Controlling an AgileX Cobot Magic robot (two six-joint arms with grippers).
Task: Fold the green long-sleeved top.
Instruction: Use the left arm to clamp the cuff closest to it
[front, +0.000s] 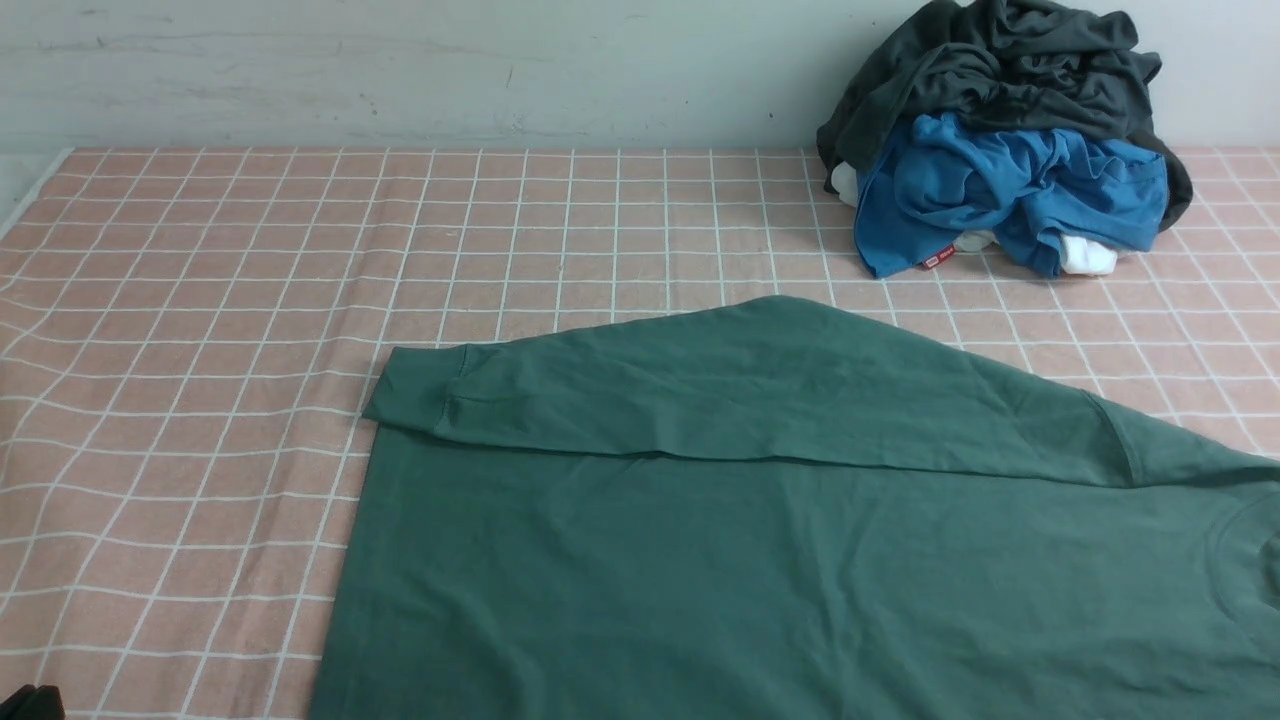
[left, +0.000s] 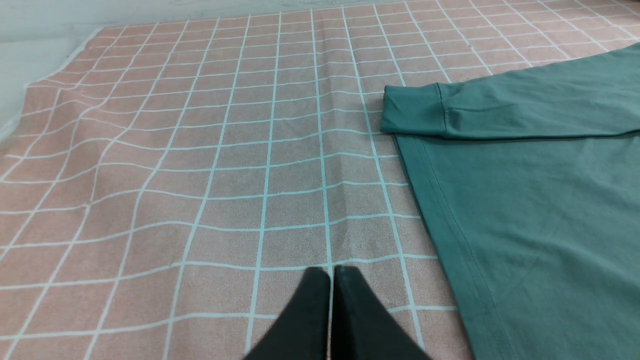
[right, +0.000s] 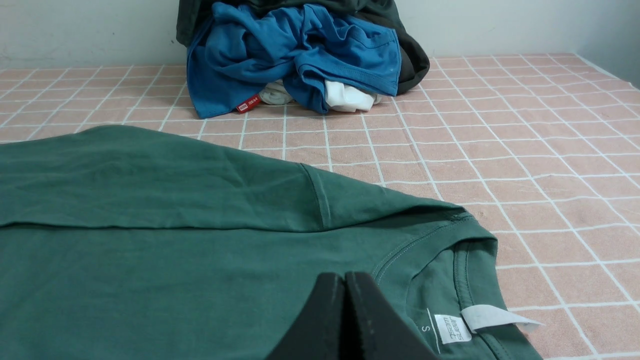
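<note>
Lying flat across the near half of the table, the green long-sleeved top (front: 760, 570) has its far sleeve (front: 760, 390) laid over the body. It looks light, thin and limp, so it will likely sag and crease unless pinched at two points. The ribbed neck (right: 465, 250) and the stitched hem (left: 435, 200) seem the firmest holds. The right gripper (right: 344, 280) sits over the fabric near the neck, jaws pressed together and empty. The left gripper (left: 331, 274), likewise closed on nothing, is over the pink checked cloth (left: 150, 175) beside the hem. A heap of other clothes (front: 1010, 180) lies well apart by the wall.
</note>
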